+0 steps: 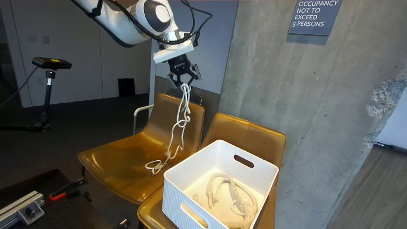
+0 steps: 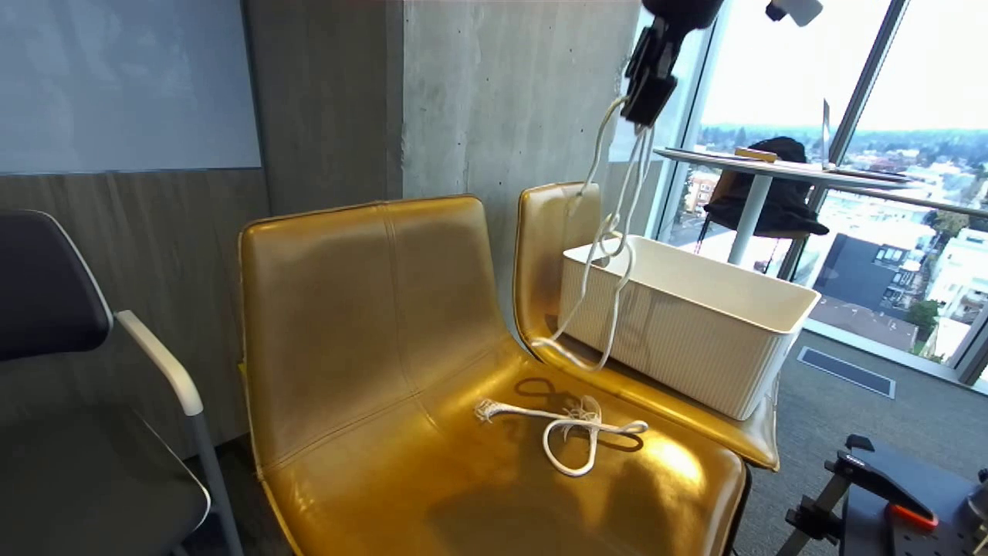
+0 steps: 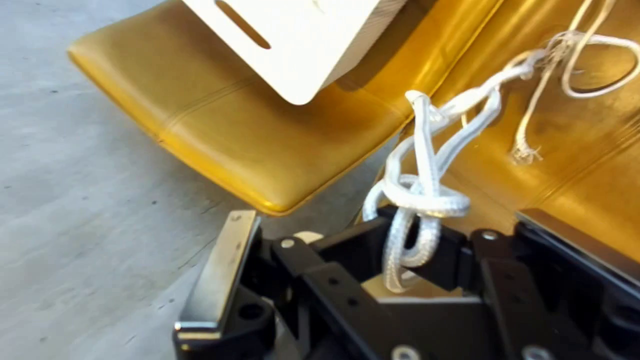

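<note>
My gripper (image 1: 185,84) is high above two tan leather chairs, its fingertips pinched together on a white rope (image 3: 440,205). Loops of the rope are bunched at the fingertips in the wrist view, one of them slack between the fingers. From my gripper (image 2: 644,112), in an exterior view, long strands dangle beside the bin. A frayed knot with a loop (image 2: 570,469) shows at the seat of the nearer chair (image 2: 363,309); whether it joins the held rope I cannot tell. A white ribbed bin (image 1: 190,194) sits on the adjoining chair, with thicker beige rope (image 1: 233,190) inside.
A concrete wall (image 1: 318,95) rises behind the chairs. A camera on a black stand (image 1: 47,92) is off to the side. Tools and a metal rail (image 1: 22,206) lie on a dark bench. Beyond the bin is a round table (image 2: 772,164) by the windows.
</note>
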Controlling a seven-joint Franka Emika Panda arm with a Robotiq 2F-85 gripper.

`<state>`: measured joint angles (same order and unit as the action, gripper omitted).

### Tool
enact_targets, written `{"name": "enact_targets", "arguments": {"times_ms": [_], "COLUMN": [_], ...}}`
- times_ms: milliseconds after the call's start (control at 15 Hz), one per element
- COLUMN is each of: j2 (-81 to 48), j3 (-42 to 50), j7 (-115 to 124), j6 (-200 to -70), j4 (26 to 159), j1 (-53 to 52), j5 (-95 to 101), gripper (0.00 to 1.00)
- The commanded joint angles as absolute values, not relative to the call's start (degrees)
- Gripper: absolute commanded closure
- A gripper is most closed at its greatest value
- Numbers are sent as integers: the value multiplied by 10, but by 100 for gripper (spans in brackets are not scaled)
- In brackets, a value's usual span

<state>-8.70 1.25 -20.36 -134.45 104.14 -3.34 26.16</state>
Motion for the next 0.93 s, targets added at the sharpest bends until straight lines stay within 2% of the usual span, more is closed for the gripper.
{"name": "enact_targets", "arguments": {"times_ms": [0, 467, 867], "j2": [-45, -96, -139], "j3": [22, 78, 99], "j7": [-231, -341, -372], "j6": [-1295, -1229, -1250], "j4": [982, 794, 832], "j1": [-8, 78, 139], "j5": [281, 251, 176], "gripper": [100, 100, 100]}}
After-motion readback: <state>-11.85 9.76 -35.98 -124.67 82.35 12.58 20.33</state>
